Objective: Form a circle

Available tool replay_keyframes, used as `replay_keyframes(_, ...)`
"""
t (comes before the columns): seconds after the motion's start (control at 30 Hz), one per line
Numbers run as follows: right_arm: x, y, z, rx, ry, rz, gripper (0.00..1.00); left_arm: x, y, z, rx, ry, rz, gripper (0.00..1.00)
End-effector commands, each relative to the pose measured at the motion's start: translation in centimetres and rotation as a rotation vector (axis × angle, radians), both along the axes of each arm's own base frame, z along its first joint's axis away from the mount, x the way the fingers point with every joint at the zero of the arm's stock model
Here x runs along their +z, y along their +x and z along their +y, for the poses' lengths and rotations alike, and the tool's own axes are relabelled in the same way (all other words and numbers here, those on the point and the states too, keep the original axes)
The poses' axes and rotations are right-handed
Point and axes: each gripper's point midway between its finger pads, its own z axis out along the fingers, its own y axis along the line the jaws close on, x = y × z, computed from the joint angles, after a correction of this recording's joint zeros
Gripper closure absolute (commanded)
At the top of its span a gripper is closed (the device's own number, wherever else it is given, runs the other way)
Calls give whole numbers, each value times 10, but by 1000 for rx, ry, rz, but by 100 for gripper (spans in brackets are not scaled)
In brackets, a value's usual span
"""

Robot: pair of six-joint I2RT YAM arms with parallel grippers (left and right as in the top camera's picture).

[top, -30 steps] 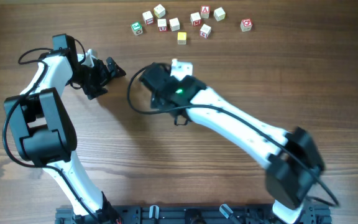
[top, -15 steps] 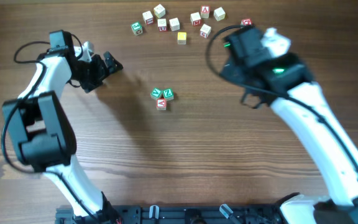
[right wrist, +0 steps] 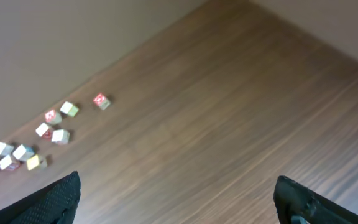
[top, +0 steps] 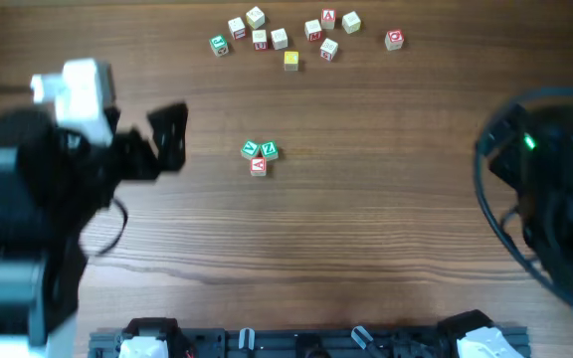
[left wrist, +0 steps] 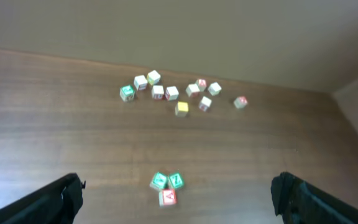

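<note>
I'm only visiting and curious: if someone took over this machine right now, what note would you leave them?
The left claw is open and empty, off to the left of the cubes.
The right claw is open and empty, above bare table.
The circle: three letter cubes, two green and one red, huddled together mid-table.
The spare cubes lie scattered along the far edge.
Done: the tiny ring looks formed.
Left: probably only a check of its shape.
</note>
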Motion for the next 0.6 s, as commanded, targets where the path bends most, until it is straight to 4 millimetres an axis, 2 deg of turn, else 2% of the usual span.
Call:
replay_keyframes(0.0, 20, -37, -23, -46, -45, -66, 0, 5, -44, 2, 0, 27, -39, 0)
replay_keyframes(0.1, 31, -76, -40, -77, -50, -140, 0, 8, -82, 4, 3, 22, -79, 0)
replay_keyframes(0.2, 35, -114, -53, -89, -37, -203, 0, 11, -106, 10, 30, 28, -123, 0)
replay_keyframes(0.33, 30, -166, -72, -110, -26, -274, 0, 8, -125, 16, 58, 34, -162, 0)
replay_keyframes(0.43, 24, -195, -81, -112, -10, -331, 0, -6, -133, 18, 71, 33, -155, 1)
replay_keyframes(0.57, 21, -222, -86, -86, 1, -410, 0, -27, -146, 28, 141, 11, -120, 0)
